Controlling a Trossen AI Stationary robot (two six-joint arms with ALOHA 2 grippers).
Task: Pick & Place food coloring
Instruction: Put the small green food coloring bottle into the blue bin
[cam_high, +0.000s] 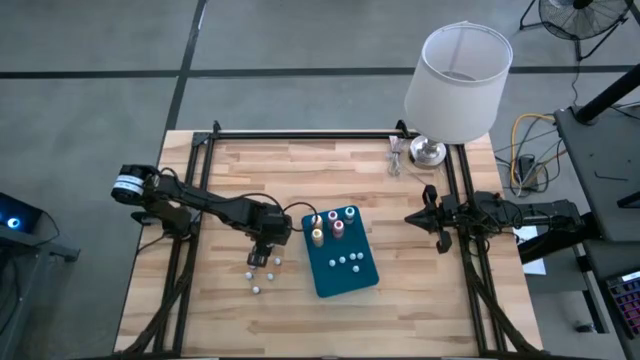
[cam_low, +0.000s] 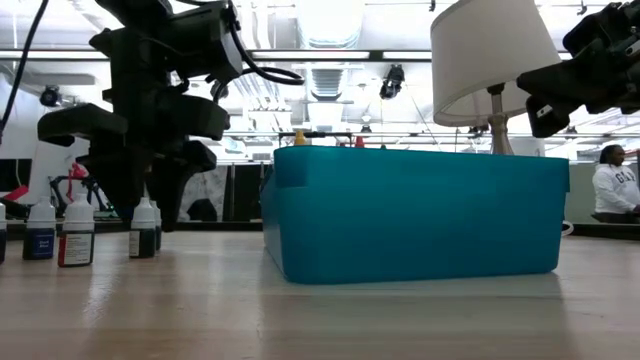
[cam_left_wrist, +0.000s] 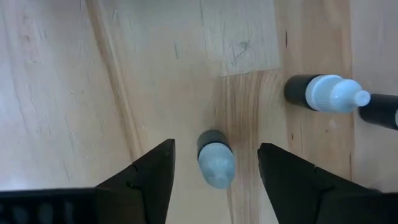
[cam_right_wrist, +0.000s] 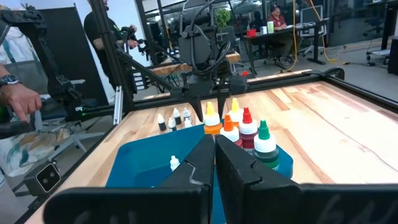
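Closest to our low camera sits the teal tray (cam_low: 415, 212), already carrying several taller colour-topped bottles (cam_high: 332, 224) at its far end and a few small white-capped ones (cam_high: 347, 262) on its floor. Beside it, on the left arm's side, a loose cluster of small food coloring bottles (cam_high: 265, 275) stands on the bare wood. We have the left gripper (cam_left_wrist: 214, 163) poised over that cluster, its jaws spread to either side of one small bottle (cam_left_wrist: 215, 163) and not touching it.

Our main worry is crowding: a neighbouring bottle (cam_left_wrist: 326, 93) stands near the outer side of one finger, so descending or closing slightly off-centre could clip it and topple it, perhaps sending others rolling across the desk. Next, the target itself is narrow and tapers toward its tip; if we pinch too high on the cap, we judge it could squirt out or tilt in the grip. Carrying it over, a low pass might knock the tray wall or the tall bottles inside.

We keep the right gripper (cam_high: 441, 222) parked at the desk's right edge, jaws pressed together, holding nothing.
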